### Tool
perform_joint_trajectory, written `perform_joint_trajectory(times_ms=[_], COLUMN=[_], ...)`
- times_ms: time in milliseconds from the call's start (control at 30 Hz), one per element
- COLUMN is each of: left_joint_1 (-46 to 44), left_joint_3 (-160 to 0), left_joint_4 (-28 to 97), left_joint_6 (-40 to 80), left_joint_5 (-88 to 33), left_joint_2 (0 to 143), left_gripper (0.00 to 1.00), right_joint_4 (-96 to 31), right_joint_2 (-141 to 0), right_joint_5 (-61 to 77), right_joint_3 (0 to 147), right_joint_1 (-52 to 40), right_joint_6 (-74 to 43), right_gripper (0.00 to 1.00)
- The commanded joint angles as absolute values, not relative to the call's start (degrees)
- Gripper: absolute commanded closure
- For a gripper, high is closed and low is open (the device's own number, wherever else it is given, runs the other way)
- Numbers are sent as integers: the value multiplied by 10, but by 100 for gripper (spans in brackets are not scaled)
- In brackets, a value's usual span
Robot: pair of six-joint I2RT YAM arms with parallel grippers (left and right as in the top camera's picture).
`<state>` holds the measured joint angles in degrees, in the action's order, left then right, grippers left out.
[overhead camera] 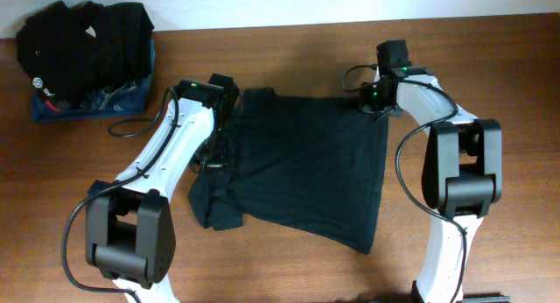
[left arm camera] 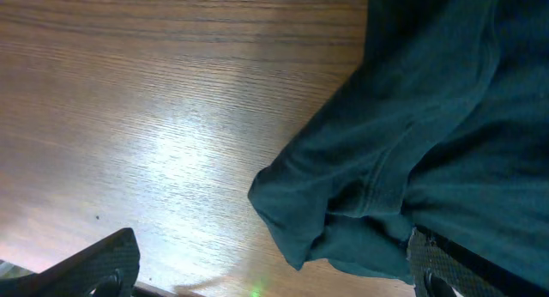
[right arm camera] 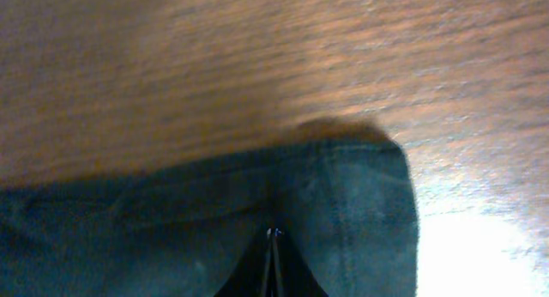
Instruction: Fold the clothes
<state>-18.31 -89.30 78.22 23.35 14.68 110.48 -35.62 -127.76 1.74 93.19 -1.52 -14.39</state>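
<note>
The clothes (overhead camera: 306, 172), a plain black shirt-like garment, lie spread across the middle of the wooden table, with a bunched sleeve at the lower left. My left gripper (overhead camera: 219, 150) stands open at the garment's left edge. In the left wrist view its fingers (left arm camera: 94, 263) are wide apart, and a crumpled fold of the clothes (left arm camera: 360, 220) lies between them, untouched. My right gripper (overhead camera: 378, 102) is at the garment's far right corner. In the right wrist view the right gripper (right arm camera: 273, 237) is shut, pinching the hem of the clothes (right arm camera: 171, 237).
A black ribbed garment with a round white logo (overhead camera: 83, 40) is piled on a blue garment (overhead camera: 114, 100) at the back left corner. A black cable (overhead camera: 131, 128) on the left arm loops out above the table. Both arm bases stand at the front edge.
</note>
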Motion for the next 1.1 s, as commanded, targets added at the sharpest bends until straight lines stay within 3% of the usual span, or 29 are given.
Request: perform_joint_trajectory(times_ms=[0, 400, 600, 800, 833, 867, 900, 1067], left_joint_1=[-183, -184, -188, -232, -248, -264, -270, -304], left_joint_3=[-900, -900, -900, -900, -900, -900, -900, -879], left_joint_4=[784, 781, 775, 729, 716, 704, 700, 665], left_joint_6=[226, 226, 198, 157, 155, 155, 156, 164], left_joint_5=[123, 73, 25, 1, 1, -3, -7, -77], left_joint_2=[1107, 1107, 1107, 1107, 1107, 1107, 1107, 1108], left_gripper=[1, 1, 1, 1, 1, 1, 1, 1], right_joint_4=[-344, -243, -309, -509, -560, -617, -642, -867], right_joint_2=[-1336, -1425, -1425, -1424, -1424, -1424, -1424, -1424], right_joint_5=[-20, -28, -35, -29, -12, 20, 36, 165], right_joint_3=[924, 932, 1020, 1184, 1234, 1295, 1320, 1504], right_joint_1=[19, 99, 155, 168, 168, 168, 168, 168], right_joint_6=[-144, -137, -137, -122, -122, -122, -122, -120], right_gripper=[96, 95, 85, 66, 55, 18, 4, 1])
